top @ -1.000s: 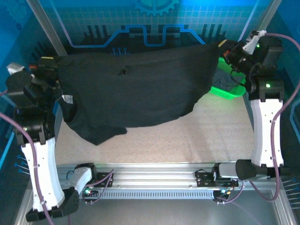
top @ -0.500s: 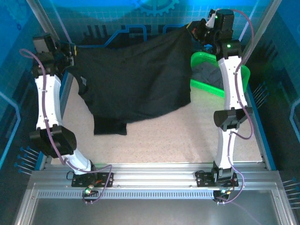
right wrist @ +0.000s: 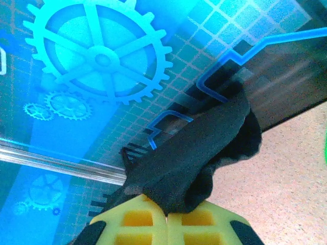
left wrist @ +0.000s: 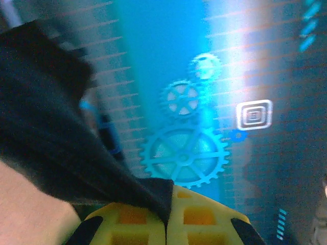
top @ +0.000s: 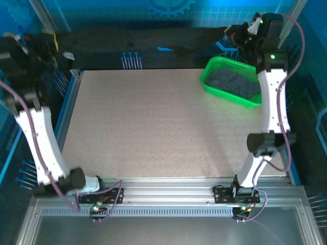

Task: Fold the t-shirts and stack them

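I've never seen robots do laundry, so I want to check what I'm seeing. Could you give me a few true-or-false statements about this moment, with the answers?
1. The left pincer and the right pincer are both shut on the black t-shirt. True.
2. The black t-shirt lies flat in the middle of the table. False: it is stretched between the two pincers along the table's far edge.
3. The green basket has dark grey cloth in it. True.
4. The green basket stands at the table's near left corner. False: it stands at the far right, beside the right arm.
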Robot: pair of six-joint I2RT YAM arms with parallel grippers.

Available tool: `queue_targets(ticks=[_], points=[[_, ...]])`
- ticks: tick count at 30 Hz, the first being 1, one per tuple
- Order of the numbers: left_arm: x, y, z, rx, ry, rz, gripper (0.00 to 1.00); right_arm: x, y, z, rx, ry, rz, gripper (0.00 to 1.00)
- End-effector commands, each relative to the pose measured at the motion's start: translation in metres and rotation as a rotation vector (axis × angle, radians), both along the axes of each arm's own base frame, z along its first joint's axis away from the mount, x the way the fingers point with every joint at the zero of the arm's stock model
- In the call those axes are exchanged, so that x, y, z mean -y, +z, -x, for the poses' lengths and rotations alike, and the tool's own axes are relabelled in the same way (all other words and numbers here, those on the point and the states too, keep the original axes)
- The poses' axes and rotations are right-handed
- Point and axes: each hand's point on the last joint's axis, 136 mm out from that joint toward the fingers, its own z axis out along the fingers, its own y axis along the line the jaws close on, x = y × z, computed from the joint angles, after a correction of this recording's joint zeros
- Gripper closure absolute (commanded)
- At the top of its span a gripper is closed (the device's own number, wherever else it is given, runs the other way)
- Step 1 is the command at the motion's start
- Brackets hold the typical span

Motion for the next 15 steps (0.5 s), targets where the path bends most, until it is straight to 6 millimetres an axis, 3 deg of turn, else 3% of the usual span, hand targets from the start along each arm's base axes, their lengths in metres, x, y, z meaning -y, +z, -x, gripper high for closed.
queue_targets(ticks=[1, 2, 4, 6, 7, 9, 12, 15], points=[[-0.008, -0.131, 0.017, -0.275, 0.095, 0.15, 1.0, 0.003, -0.069, 0.02, -0.133, -0.022, 0.027, 1.0], [-0.005, -0.159, 0.022, -0.318, 0.086, 0.155, 0.97, -0.001, -0.101, 0.029, -0.211, -0.016, 0.03, 1.0], [0.008, -0.225, 0.031, -0.448, 0.033, 0.182, 0.81, -0.007, -0.18, 0.053, -0.408, -0.008, 0.074, 0.98], [0.02, -0.278, 0.039, -0.559, -0.033, 0.176, 0.55, -0.015, -0.245, 0.071, -0.547, 0.039, 0.096, 0.75], [0.026, -0.303, 0.047, -0.629, -0.062, 0.179, 0.47, -0.015, -0.277, 0.082, -0.633, 0.052, 0.114, 0.65], [0.036, -0.336, 0.062, -0.722, -0.111, 0.147, 0.38, -0.009, -0.323, 0.101, -0.77, 0.061, 0.168, 0.53], [0.05, -0.369, 0.095, -0.857, -0.147, 0.124, 0.37, -0.002, -0.352, 0.122, -0.868, 0.074, 0.242, 0.46], [0.063, -0.384, 0.123, -0.916, -0.177, 0.113, 0.38, 0.0, -0.356, 0.134, -0.886, 0.087, 0.322, 0.44]])
